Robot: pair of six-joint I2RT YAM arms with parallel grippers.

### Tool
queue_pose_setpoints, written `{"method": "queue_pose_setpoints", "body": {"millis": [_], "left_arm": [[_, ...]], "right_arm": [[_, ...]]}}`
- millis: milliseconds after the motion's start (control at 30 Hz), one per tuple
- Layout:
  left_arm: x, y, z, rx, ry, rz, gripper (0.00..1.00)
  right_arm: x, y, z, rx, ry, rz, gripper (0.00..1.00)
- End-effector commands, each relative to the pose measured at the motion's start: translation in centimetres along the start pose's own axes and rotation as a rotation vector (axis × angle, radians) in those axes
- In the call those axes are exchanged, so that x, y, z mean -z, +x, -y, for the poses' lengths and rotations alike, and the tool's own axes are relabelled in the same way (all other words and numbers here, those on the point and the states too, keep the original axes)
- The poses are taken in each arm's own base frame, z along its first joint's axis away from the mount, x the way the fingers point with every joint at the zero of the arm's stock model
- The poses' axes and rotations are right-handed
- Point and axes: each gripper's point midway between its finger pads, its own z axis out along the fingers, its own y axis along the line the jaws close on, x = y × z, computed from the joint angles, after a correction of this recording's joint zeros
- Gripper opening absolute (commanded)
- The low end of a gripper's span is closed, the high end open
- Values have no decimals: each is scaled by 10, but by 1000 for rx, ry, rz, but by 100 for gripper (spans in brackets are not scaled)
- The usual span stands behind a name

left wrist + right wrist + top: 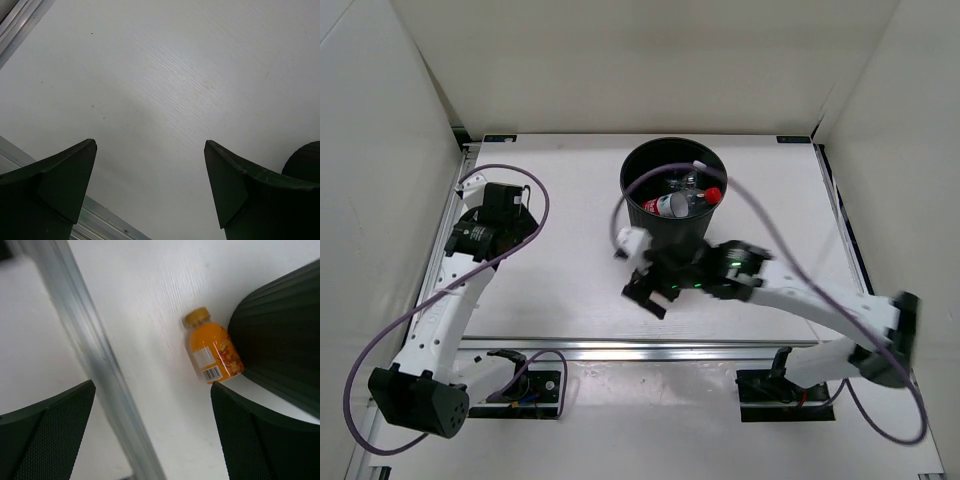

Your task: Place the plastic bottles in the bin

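Since the orange-filled bottle (pixel 212 351) lies on its side hard against the foot of the bin (pixel 280 325), this pick wants some care. In the wrist view it sits at about one o'clock from the right gripper (pixel 152 387), cap toward eleven, base toward five, with its right flank touching the black wall. The jaws stand wide apart with nothing between them.

As I judge it, no finger will slip between bottle and bin. The arm had better nudge the bottle out toward nine o'clock, short of the rail (pixel 95 355), then close slowly across the belly, since a round bottle may roll.

From above, the gripper hangs at the bin's seven o'clock and hides the bottle. A red-capped bottle (pixel 678 204) lies inside the bin, seemingly among clear ones, though I can't count them. The left gripper (pixel 150 145) sits out at the bin's nine o'clock, well apart, fingers spread over the table (pixel 175 75).
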Motion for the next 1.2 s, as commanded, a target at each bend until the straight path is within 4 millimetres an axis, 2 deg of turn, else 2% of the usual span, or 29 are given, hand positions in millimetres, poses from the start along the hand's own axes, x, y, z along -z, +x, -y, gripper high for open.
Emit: {"method": "queue_pose_setpoints", "body": {"millis": [0,133,267,300,400,467,500,533,567,667,867,933,1000,1033,1167], "left_arm": [[-7,9,-8,-11,-26,-30,100],[-7,18,-9,-7,-27,-63,100],[-10,46,-18,1,-59,-150,100],[-13,60,-24,-3,-78,-185,100],[-12,87,-33,5,-100,-269,100],[-10,92,-36,12,-103,-286,100],[-10,104,-39,10,-109,-325,100],[-9,103,-38,14,-104,-319,100],[-8,106,-39,15,-96,-328,100],[-4,109,-39,-9,-80,-346,100],[-4,109,-44,-49,-87,-346,100],[-4,109,-44,-49,-87,-346,100],[-4,109,-44,-49,-87,-346,100],[-4,109,-44,-49,-87,-346,100],[-4,109,-44,-40,-88,-345,100]], "right_arm": [[-45,9,8,339,128,-149,100],[-76,-8,16,370,166,-140,100],[-111,8,8,366,110,-191,100],[-116,11,8,349,119,-199,100],[-139,29,18,352,182,-264,100],[-146,26,29,358,230,-240,100],[-154,32,33,364,233,-255,100],[-158,36,33,376,230,-262,100],[-160,39,45,366,245,-273,100],[-169,47,63,335,270,-293,100],[-164,64,94,309,345,-338,100],[-165,70,96,292,340,-348,100],[-165,85,95,273,317,-377,100],[-163,83,97,248,312,-364,100],[-162,101,84,204,256,-394,100]]}}
